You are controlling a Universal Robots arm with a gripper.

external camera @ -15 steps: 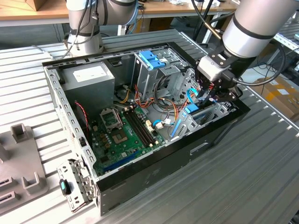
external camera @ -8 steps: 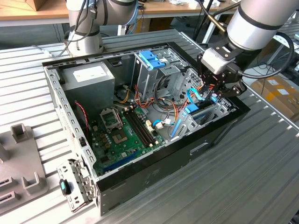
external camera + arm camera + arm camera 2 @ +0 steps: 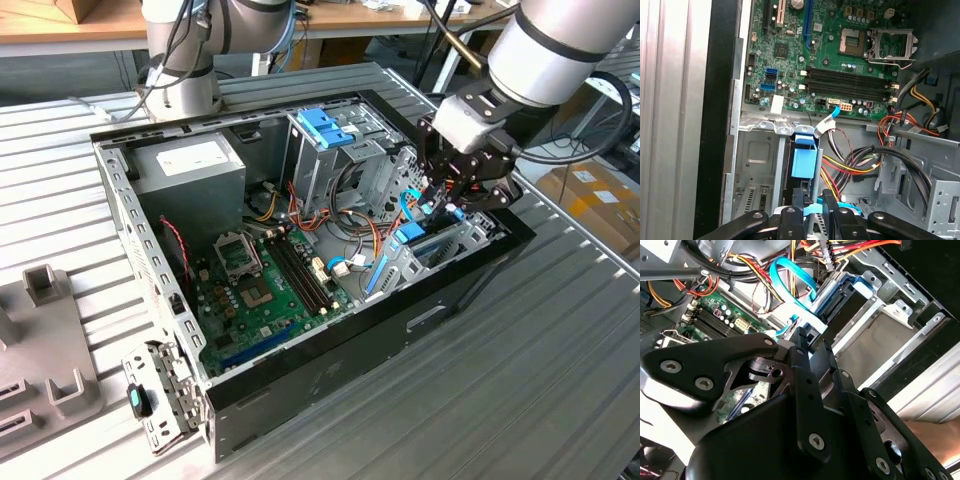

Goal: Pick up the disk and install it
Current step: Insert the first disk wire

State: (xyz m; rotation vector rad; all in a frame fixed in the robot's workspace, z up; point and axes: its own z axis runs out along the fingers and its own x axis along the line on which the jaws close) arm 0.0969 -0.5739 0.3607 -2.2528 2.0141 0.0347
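Gripper over disk in bay.

This is a robotics lab or workshop: an open computer case lies on a ribbed aluminium table, a wooden workbench stands behind, and cardboard boxes are beside.

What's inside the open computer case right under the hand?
Below the black hand in the open black computer case sits a grey metal drive bay holding a blue-railed drive on edge. The hand's linkage covers the drive's near end.
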